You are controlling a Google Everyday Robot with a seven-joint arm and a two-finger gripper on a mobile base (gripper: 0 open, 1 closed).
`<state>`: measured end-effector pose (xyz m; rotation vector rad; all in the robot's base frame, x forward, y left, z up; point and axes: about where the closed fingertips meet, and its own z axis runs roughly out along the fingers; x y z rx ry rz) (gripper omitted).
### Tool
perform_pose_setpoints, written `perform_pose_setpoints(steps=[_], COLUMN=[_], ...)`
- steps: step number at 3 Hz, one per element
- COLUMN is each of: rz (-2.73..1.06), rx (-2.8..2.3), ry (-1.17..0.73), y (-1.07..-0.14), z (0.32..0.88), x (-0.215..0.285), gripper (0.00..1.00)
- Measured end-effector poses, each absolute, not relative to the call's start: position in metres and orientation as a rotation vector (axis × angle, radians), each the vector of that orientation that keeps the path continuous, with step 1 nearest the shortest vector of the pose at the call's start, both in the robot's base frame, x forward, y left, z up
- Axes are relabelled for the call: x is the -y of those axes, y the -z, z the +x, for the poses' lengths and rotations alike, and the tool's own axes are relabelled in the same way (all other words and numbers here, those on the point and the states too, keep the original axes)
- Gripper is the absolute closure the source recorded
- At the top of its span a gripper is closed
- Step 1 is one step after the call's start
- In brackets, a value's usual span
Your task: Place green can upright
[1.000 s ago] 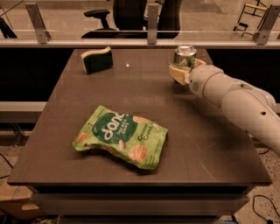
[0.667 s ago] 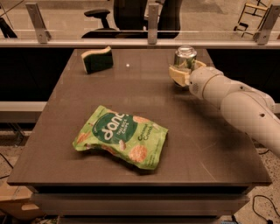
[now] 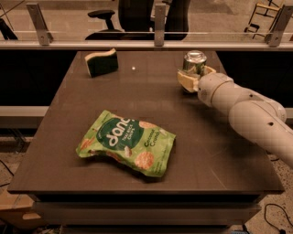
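While the green can (image 3: pixel 194 60) stands upright on its base with its silver top facing up, the gripper (image 3: pixel 197 74) is clamped on it: one pale finger (image 3: pixel 186 80) lies against the can's lower wall on the side nearer the snack bag (image 3: pixel 127 142), the other lies against the opposite wall, and the can fills the space between them. Its base appears to rest on the dark table (image 3: pixel 151 96), though the fingers hide part of it.

Taking the snack bag as the mark, the can and gripper are beyond it and off to its right in the view, well apart from it, near the table's far right corner. The white arm (image 3: pixel 249 112) reaches in from the right of the bag, crossing the table's right edge and thinning to a wrist just to the right of the can.

The bag itself lies flat and crumpled on the near half of the table, green with white lettering and round crackers printed on it. Beyond it and to its left, well apart, a green-and-yellow sponge (image 3: pixel 101 62) sits with its green face toward the camera. A small white speck (image 3: pixel 133 68) lies beyond the bag, between sponge and can, nearer the sponge. Farther beyond runs a metal rail (image 3: pixel 91 45), with an office chair (image 3: pixel 135 13) behind it
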<state>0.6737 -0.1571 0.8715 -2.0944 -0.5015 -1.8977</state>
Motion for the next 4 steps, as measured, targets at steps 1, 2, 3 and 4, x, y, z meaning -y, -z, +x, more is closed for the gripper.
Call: perform_pose_setpoints(steps=[1, 2, 3, 4], rz=[-2.095, -2.100, -2.098, -2.096], rx=[0.455, 0.423, 0.425, 0.428], ry=[1.889, 1.877, 1.876, 1.875], y=[-0.8672, -0.8641, -0.8644, -0.8648], z=[0.6745, 0.6752, 0.6755, 0.6758], x=[0.1601, 0.1617, 0.1603, 0.1585], gripper=[1.00, 1.00, 0.83, 0.59])
